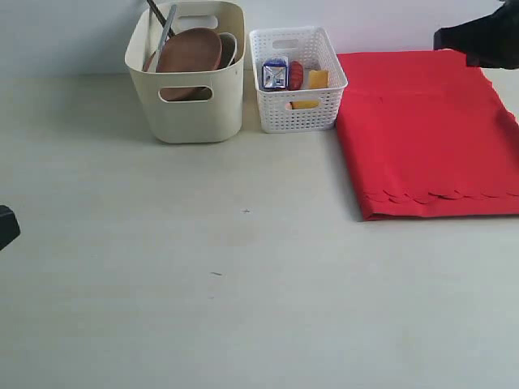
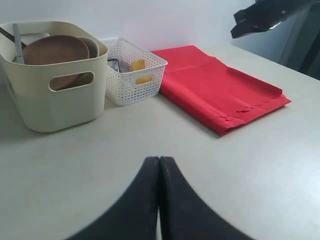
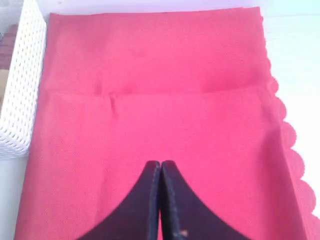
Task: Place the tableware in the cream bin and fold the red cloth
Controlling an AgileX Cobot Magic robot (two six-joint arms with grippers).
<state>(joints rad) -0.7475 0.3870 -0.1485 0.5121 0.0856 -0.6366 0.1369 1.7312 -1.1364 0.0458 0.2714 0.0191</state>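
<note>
pale table (image 1: pixel 243 308): red cloth (image 1: pixel 422 130) lies folded (scalloped edge showing); left tool (image 2: pixel 159 161) and right tool (image 3: pixel 161 165) closed, empty.

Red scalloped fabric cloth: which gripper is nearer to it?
Right. The right gripper is over the red scalloped cloth; the left gripper sits well away, above pale tabletop.

Lighting: bright, even, diffuse.
Faint soft shadows on the table (image 1: pixel 243 308); red cloth (image 3: pixel 150 125) washed out in right wrist view.
</note>
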